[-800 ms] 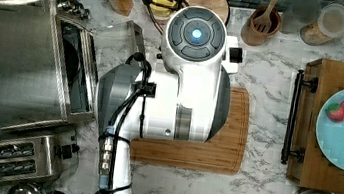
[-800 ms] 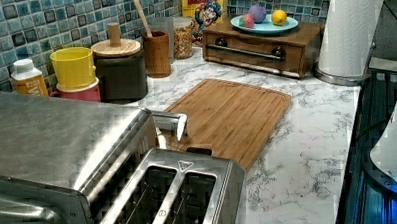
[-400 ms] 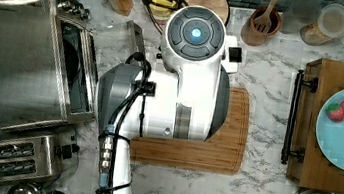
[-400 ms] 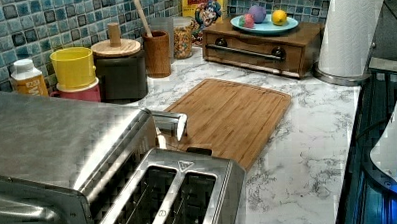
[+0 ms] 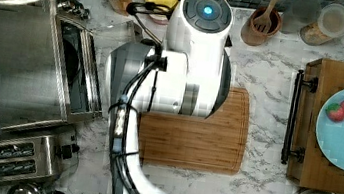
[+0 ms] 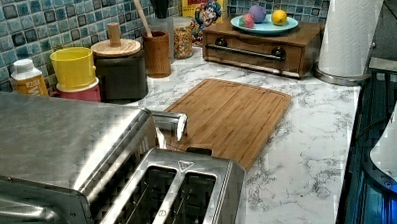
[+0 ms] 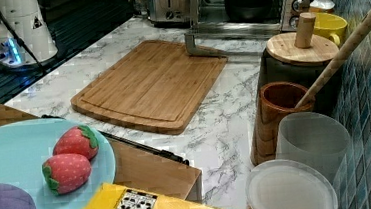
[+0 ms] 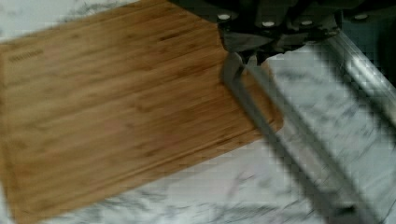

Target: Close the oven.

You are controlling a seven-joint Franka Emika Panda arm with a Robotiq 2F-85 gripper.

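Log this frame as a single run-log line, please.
task: close oven | oven: door down, open | gripper: high above the counter | cutting board: bare | status: not closed

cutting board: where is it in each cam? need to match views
Top view: cutting board at centre, partly under the arm.
Left view: centre, beyond the toaster.
Right view: centre, on the marble.
Wrist view: directly below the camera.
Shared landmark: the oven, beside one board corner.
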